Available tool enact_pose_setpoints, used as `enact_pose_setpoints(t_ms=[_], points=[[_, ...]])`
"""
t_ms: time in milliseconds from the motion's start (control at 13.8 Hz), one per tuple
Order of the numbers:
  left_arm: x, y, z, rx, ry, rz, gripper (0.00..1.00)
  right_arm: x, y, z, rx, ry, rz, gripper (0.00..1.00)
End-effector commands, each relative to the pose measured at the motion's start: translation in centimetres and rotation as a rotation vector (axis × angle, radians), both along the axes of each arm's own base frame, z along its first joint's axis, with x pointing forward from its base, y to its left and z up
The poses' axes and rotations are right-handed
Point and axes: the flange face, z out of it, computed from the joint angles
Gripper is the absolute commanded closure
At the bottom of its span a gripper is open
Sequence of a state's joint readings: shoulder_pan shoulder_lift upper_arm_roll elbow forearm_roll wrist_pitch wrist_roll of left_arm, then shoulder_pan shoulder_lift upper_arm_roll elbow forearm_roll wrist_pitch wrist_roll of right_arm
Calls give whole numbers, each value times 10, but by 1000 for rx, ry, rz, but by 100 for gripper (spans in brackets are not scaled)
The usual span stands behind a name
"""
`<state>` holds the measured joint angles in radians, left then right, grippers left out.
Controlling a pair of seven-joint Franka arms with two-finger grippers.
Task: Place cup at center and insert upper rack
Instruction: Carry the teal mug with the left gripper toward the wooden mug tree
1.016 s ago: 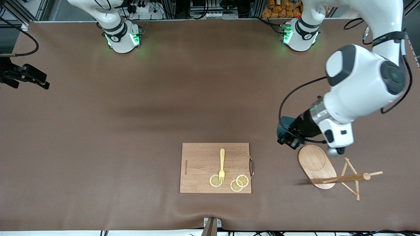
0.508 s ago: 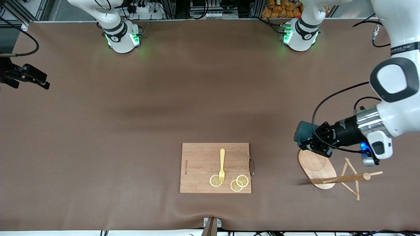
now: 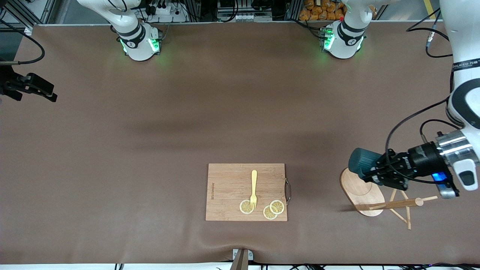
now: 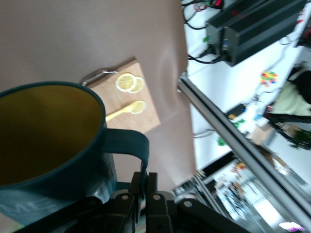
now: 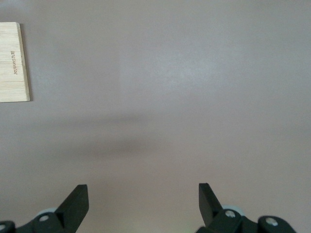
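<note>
The left gripper (image 3: 377,173) is clamped tight on the handle of the cup (image 3: 360,160), and the cup is held on its side in the air, over the rim of the oval base of the mug tree (image 3: 362,191) at the left arm's end of the table (image 3: 150,150). In the left wrist view the black fingers (image 4: 146,187) are pressed together on the dark teal handle, and the yellowish-tan inside of the cup (image 4: 46,131) is shown.

The mug tree is found standing on the table, with its post and thin crossing pegs drawn out toward the left arm's edge of the front view. The cup is seen directly above the part of the base farthest from the front camera.

A cutting board (image 3: 246,192) with a metal handle is laid near the middle of the table, close to the front camera. A yellow fork (image 3: 254,188) and three lemon slices (image 3: 273,210) are set on it.

The right gripper (image 5: 143,201) is held with its fingers spread wide and nothing between them, above bare table, with a corner of the cutting board (image 5: 13,63) caught in its wrist view. The right arm is kept waiting.
</note>
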<state>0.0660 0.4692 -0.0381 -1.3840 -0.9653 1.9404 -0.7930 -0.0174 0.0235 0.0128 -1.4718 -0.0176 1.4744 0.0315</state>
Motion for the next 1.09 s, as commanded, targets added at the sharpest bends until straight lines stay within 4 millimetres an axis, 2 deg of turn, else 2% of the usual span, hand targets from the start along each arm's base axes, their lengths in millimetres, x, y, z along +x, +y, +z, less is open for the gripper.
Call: enact_pose_setpoints(t_ms=[0,145,435,580,725,1016], points=[[9,25,-10,-120,-73,30,100,0,-2,4,3,4,-1,0],[12,41,-19,-145,-157,15,100,0,-1,4,3,4,-1,0],[13,50,-32,-122,-243,-32,100,0,-1,4,3,5,1,0],[14,59,-43,-109,-273,-52,100,0,-2,4,3,2,-1,0],[14,76,-56,-98,-302,-64,100,-1,-1,4,3,4,1,0],[15,87,-73,-90,-317,-72,100,-1,-2,4,3,7,-1,0]])
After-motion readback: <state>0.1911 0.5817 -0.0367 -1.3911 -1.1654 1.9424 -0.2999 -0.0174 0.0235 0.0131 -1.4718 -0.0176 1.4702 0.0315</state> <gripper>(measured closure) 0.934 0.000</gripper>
